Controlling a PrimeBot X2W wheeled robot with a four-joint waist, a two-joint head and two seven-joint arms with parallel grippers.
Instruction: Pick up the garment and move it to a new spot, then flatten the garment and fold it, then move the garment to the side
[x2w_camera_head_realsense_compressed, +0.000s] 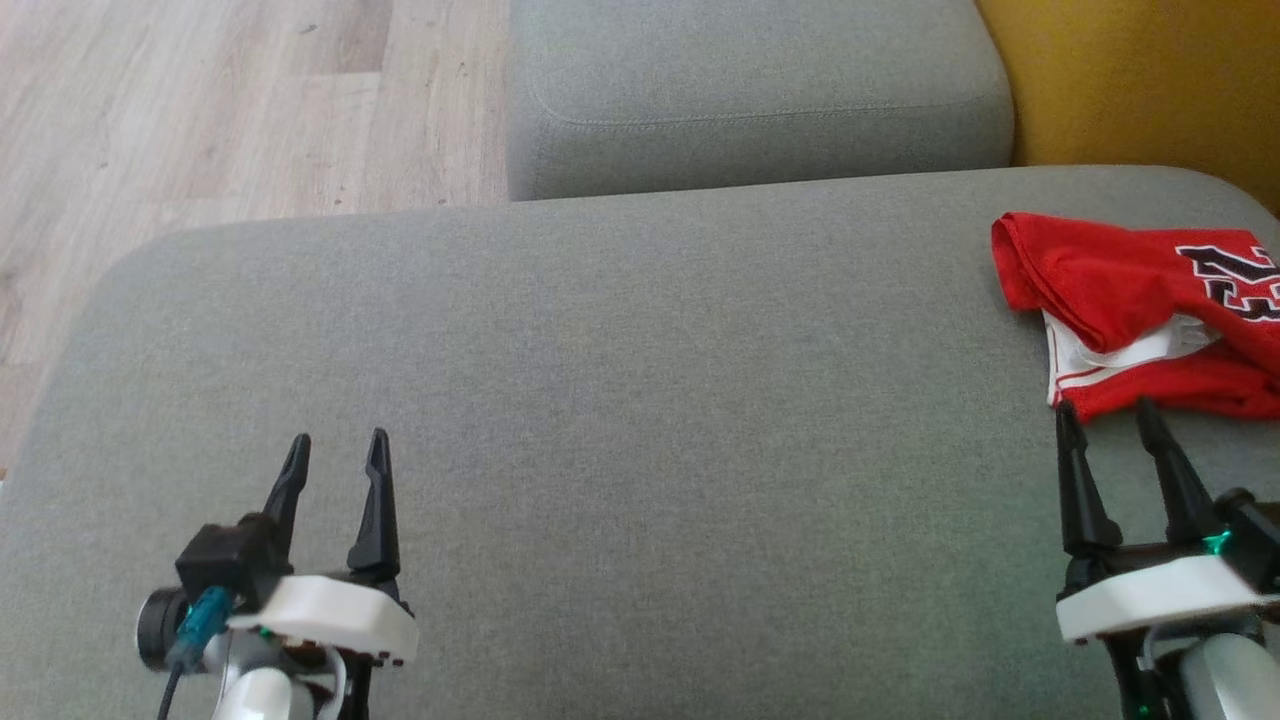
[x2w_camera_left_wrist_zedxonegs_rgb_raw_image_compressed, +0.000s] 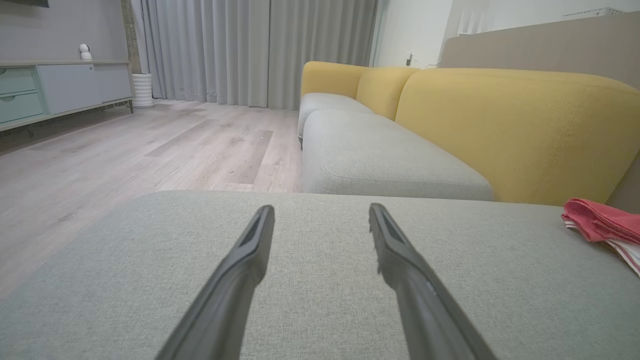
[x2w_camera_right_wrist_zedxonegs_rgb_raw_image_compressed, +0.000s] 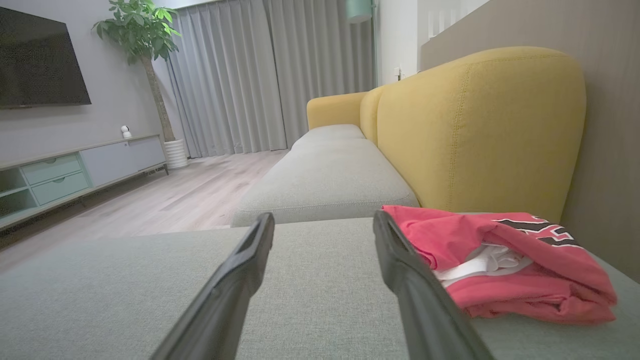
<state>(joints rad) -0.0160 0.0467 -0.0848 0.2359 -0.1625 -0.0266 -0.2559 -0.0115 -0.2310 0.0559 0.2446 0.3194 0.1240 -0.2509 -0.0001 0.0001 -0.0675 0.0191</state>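
right now your right gripper (x2w_camera_head_realsense_compressed: 1105, 412) stands with its jaws spread wide and nothing between them, fingertips just beside the near edge of the garment (x2w_camera_head_realsense_compressed: 1120, 290). your left gripper (x2w_camera_head_realsense_compressed: 339, 440) is likewise released and empty, over the bare grey seat cushion (x2w_camera_head_realsense_compressed: 640, 330), well apart from the cloth. the garment is a red jersey with white trim and dark numerals. it lies bunched and loosely doubled over at the far right of that cushion, near the yellow backrest (x2w_camera_head_realsense_compressed: 1130, 80). expect it to be light, limp and a little slick: it will sag and unfold once lifted, and a shallow pinch may take only the top layer. i'd judge the best hold is the thick rolled red edge on the side toward your left gripper, or the near hem by the white trim. press the fingers into the cushion so they close on several layers at once.
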